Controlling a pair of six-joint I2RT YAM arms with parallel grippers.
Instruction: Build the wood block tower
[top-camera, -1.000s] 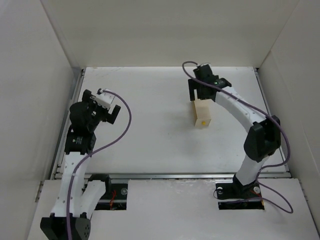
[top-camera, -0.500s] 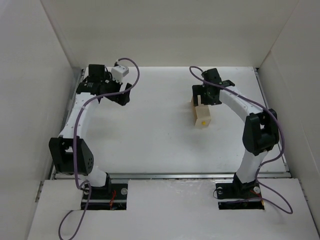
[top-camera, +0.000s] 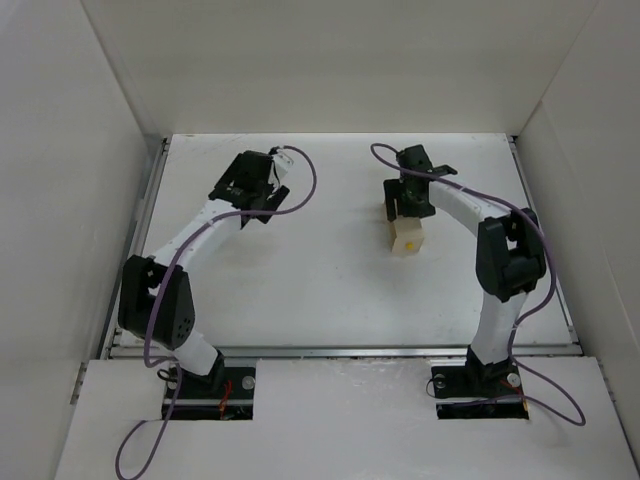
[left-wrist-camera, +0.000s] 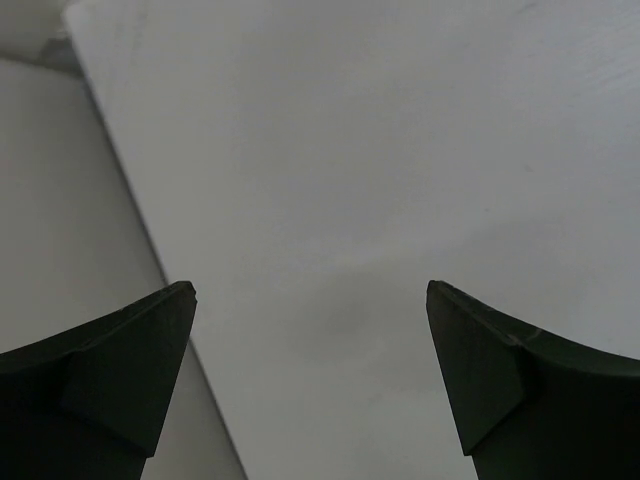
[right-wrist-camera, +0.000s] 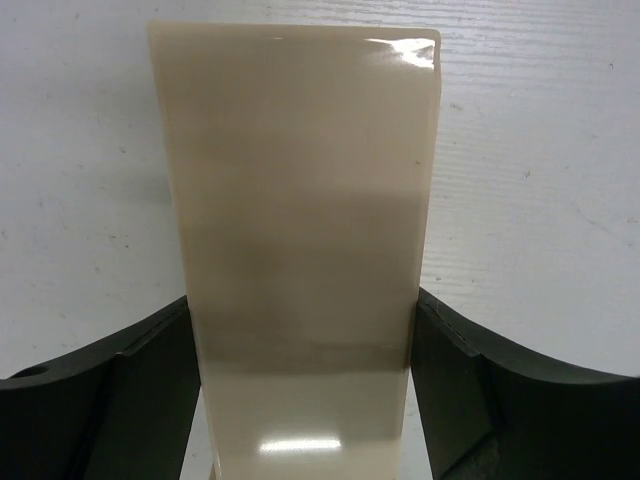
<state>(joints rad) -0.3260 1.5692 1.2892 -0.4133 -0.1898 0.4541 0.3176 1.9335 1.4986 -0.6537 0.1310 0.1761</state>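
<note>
top external: right arm bends inward, right tool pinching the cream box; left tool spread.

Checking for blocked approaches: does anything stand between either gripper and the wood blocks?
No blocks show clearly, only a yellow spot on the cream box. The right gripper has that box between its fingers; the left gripper is open over bare table, with nothing visible between it and the box.
</note>
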